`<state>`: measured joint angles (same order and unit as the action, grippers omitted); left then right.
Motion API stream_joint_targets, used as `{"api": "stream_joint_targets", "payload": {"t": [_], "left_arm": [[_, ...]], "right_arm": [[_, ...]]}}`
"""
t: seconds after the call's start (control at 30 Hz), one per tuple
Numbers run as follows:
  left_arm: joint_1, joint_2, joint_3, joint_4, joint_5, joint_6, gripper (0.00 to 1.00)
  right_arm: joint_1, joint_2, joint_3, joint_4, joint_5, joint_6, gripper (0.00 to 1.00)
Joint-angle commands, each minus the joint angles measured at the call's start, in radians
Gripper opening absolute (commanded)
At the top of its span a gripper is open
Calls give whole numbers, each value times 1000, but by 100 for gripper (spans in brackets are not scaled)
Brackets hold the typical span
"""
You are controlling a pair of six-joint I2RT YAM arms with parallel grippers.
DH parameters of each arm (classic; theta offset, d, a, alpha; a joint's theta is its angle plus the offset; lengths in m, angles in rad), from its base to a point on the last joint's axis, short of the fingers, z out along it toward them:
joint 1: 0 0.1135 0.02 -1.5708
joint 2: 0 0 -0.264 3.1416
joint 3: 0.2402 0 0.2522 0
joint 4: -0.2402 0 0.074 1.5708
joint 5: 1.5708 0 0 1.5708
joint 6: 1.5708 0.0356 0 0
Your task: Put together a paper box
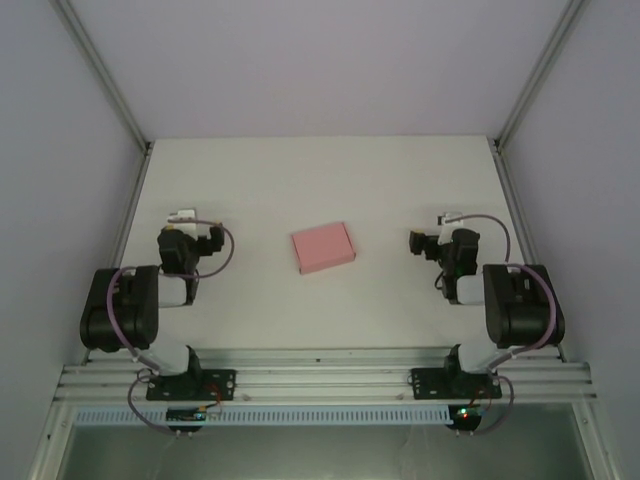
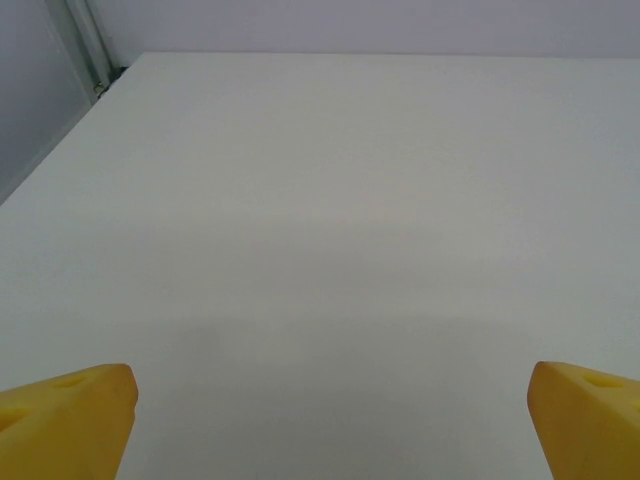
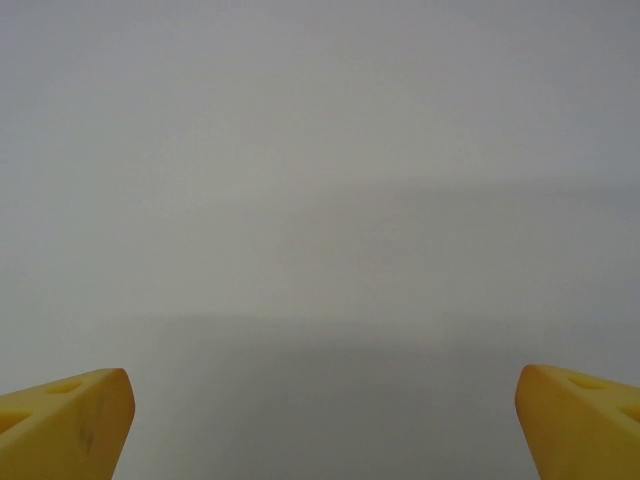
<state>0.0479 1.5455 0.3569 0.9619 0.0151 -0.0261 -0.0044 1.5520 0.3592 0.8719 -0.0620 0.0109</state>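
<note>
**Slip and crease risk at the paper box; both hands wide and empty**

Hazards, judged from the present layout:
- Skidding of the paper box (image 1: pixel 323 247) across the smooth counter (image 1: pixel 250 180) if pushed from one side alone; too light to resist.
- Denting or creasing away from the fold lines if pinched hard or pressed from above.
- Missed grasp on such a low, flat edge.

Left hand (image 1: pixel 186 220): spread to full width, gripping nothing, touching nothing. Yellow fingertips (image 2: pixel 70 415) far apart over bare counter in the wrist view.

Paper box: lies flat and slightly skewed near the counter's middle, between the two hands and well apart from each. Appears closed into a small flat box; seams and flaps too small to check.

Right hand (image 1: pixel 448 222): likewise at full spread, empty, in contact with nothing. Yellow fingertips (image 3: pixel 70 420) wide apart in the wrist view.
</note>
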Motion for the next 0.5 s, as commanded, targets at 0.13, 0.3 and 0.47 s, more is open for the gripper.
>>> {"api": "stream_joint_targets", "payload": {"t": [0.13,0.3,0.47], "left_arm": [[0,-7,10,-35,25,12,100],[-1,-5,9,-29,24,11,100],[0,-5,9,-29,25,11,100]], "right_arm": [[6,-3,15,-1,62,11,100],[3,-3,19,-5,56,11,100],[3,-3,18,-5,56,11,100]]}}
